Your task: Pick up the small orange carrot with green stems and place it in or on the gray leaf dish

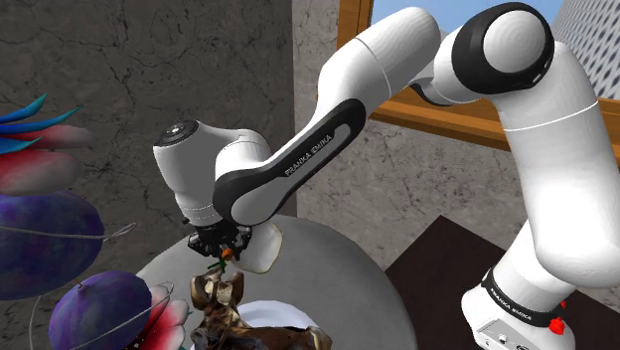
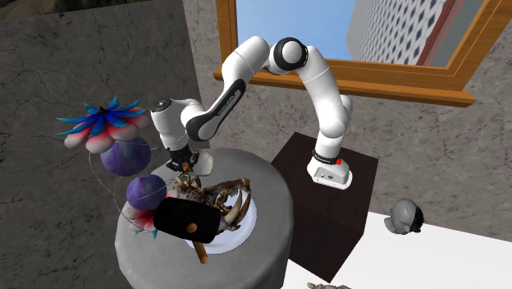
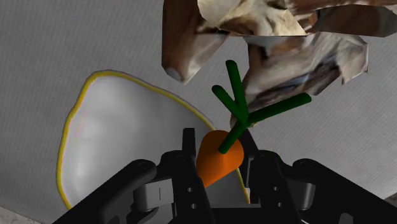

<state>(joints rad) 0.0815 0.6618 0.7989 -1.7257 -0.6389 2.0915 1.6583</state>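
Note:
A small orange carrot with green stems sits clasped between my black fingers; the stems point away from the hand. My gripper is shut on it, just above the round grey table. The gray leaf dish, pale with a yellow rim, lies right beside and partly under the carrot. In the shoulder view the gripper hangs low next to the dish, with the carrot at its tip. The second exterior view has the gripper beside the dish.
A brown crab figure lies close beyond the carrot's stems, on a white plate. A black mallet rests at the table's near side. Purple spheres and blue-red flowers crowd the table's left side. The arm's stand is a dark box.

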